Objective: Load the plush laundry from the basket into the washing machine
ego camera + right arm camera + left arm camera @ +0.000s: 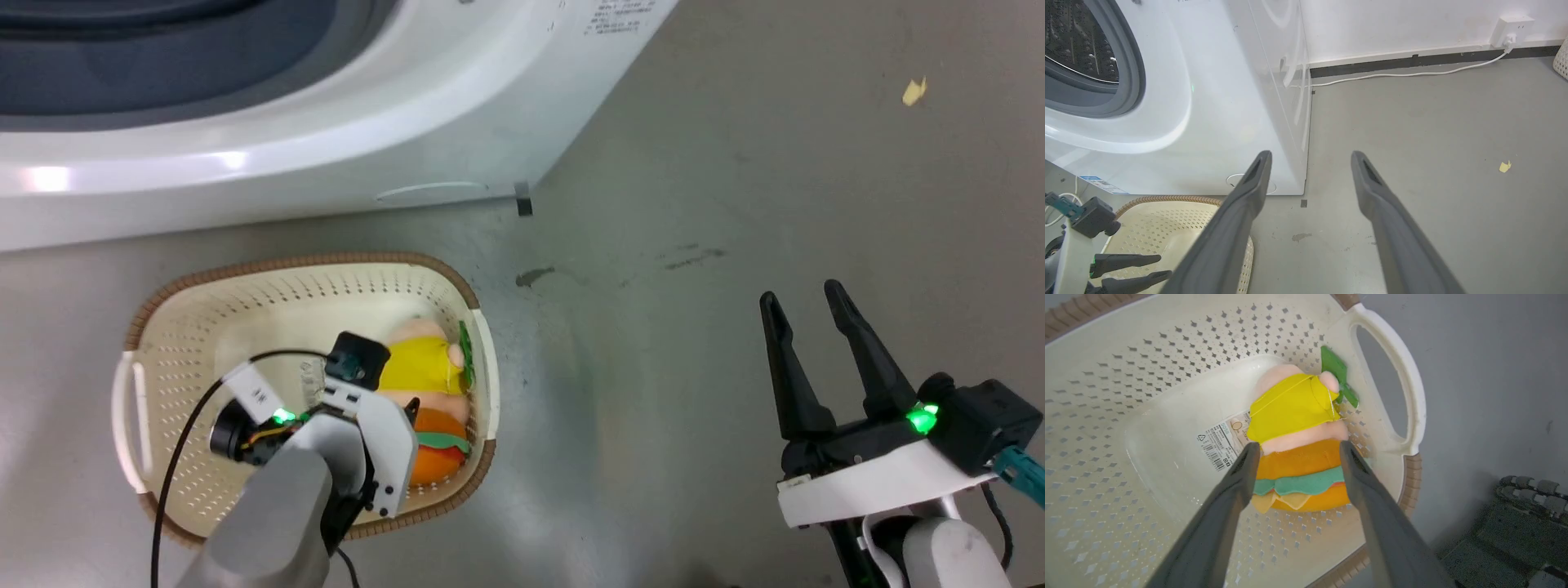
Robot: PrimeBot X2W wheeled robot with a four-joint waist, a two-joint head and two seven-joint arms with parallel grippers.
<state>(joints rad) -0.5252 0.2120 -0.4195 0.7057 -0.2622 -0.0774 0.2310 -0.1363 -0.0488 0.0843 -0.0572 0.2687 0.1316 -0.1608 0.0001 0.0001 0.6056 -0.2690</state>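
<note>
The cream basket (pixel 204 327) with its brown rim stands on the floor just in front of the white washing machine (pixel 367 122). The plush laundry (pixel 1298 416) lies against the basket's right wall, by the white handle (pixel 1404 375): an orange burger plush (pixel 1300 463) under a yellow and peach-pink one. My left gripper (pixel 1298 446) is inside the basket, open, one finger on each side of the burger. A paper label (pixel 1222 443) shows beside the plush. My right gripper (pixel 800 294) hovers open and empty over bare floor to the right. The steel drum (pixel 1077 41) and grey seal show in the right wrist view.
A yellow scrap (pixel 914 91) lies on the grey floor at the far right. A white cable (pixel 1412 73) runs along the wall to a socket (pixel 1511 28). Open floor (pixel 694 367) spreads between the basket and my right gripper. A small dark stain (pixel 535 276) marks the floor.
</note>
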